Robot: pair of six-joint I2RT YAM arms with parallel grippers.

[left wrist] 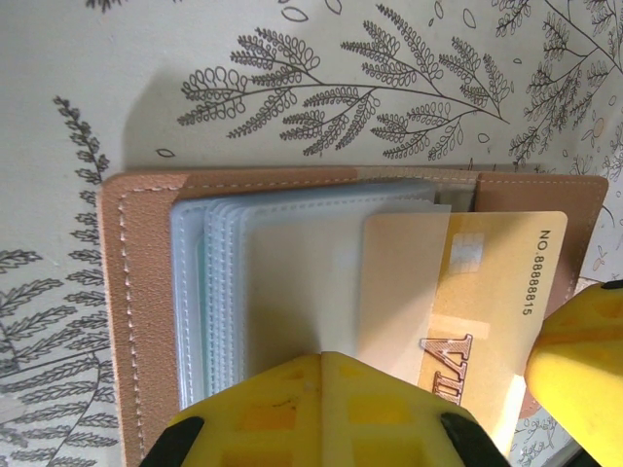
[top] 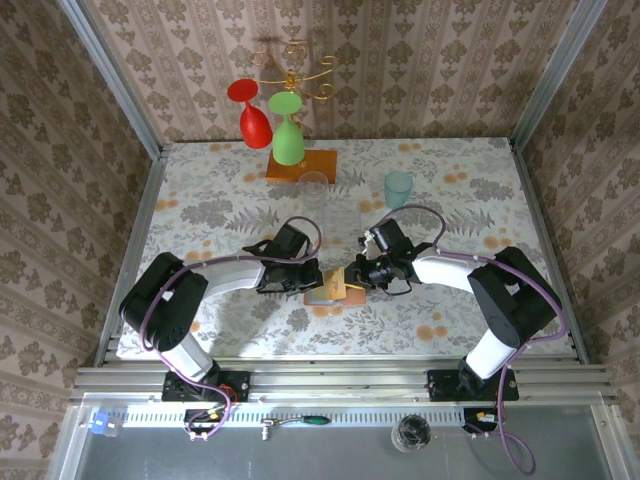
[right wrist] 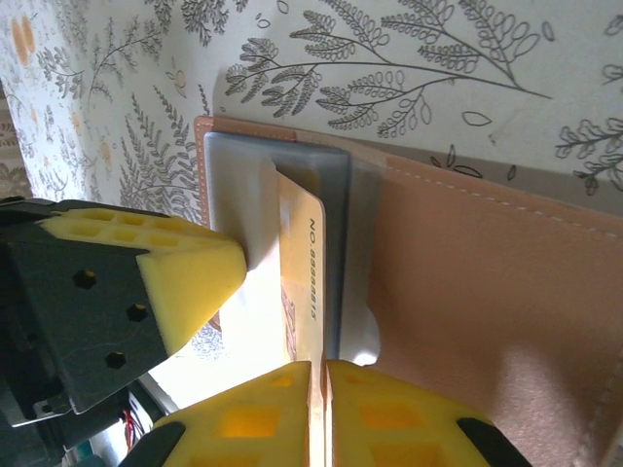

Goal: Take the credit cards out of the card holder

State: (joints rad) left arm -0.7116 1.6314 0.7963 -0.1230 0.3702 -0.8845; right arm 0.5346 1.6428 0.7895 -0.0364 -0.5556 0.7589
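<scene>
Jaws first: left gripper (left wrist: 321, 399) is closed up, pinching the card holder's edge above the floral table (top: 220, 190). Right gripper (right wrist: 318, 389) pinches a gold credit card (right wrist: 297, 253) that's partly out. Top view has patterned walls (top: 420, 60) and hanging glasses (top: 288, 140); wrist cams catch the card's number (left wrist: 547, 272).

Top camera looks steeply down from afar; both wrist cameras, close up, share the card holder (left wrist: 146, 292).

card holder (left wrist: 136, 292): salmon-brown, open flat | credit card (left wrist: 496, 292): tan, partly out
</scene>
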